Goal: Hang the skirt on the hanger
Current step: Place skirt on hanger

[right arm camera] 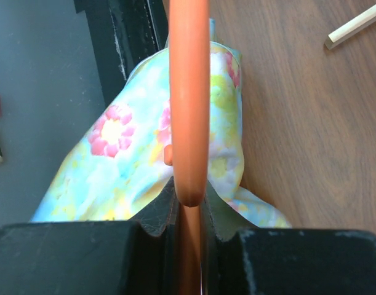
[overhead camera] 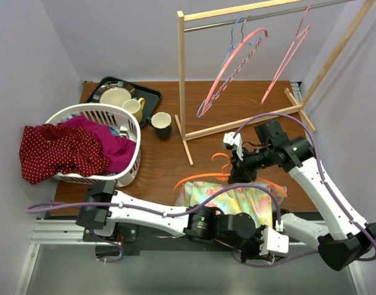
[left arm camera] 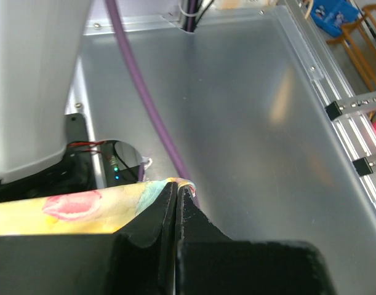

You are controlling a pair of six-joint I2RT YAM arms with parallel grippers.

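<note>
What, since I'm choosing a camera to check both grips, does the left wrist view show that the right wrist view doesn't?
Only the left wrist view: the left gripper shut on an edge of the floral skirt, a purple cable, and a grey metal surface beyond them.
Only the right wrist view: the right gripper shut on the orange hanger, the brown table, and a wooden rack foot at the top right.
Both: the skirt's flower print.
</note>
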